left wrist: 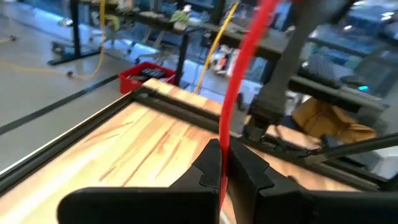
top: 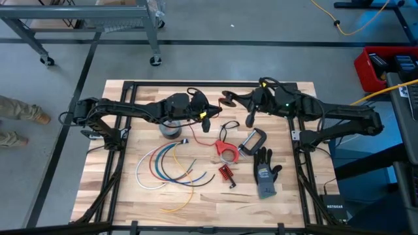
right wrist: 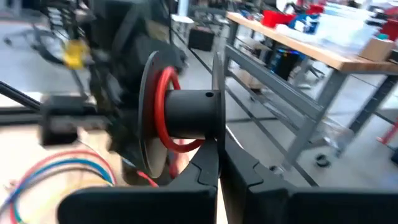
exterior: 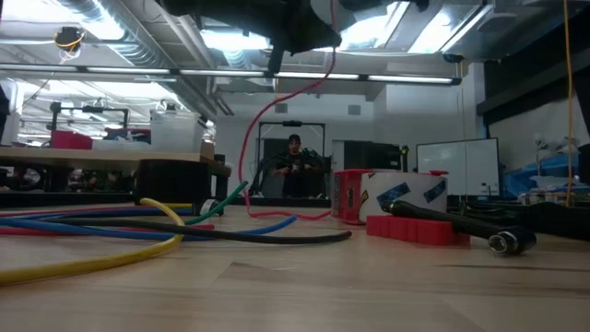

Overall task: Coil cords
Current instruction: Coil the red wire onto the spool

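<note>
I see L gripper (left wrist: pixel 221 177) clamped on thin red cord (left wrist: pixel 239 81), raised mid-table. R gripper (right wrist: pixel 219 180) pinches black plastic spool (right wrist: pixel 180 115) w/ red cord wound on it.

In the low view, both arms are cut off by the top edge, and the red cord (exterior: pixel 277 120) leaves the frame there too. In the left wrist view, the red cord (left wrist: pixel 239 74) is blurred and exits at the top. The person (top: pixel 19 121) at the left edge of the high view shows only in part.
</note>
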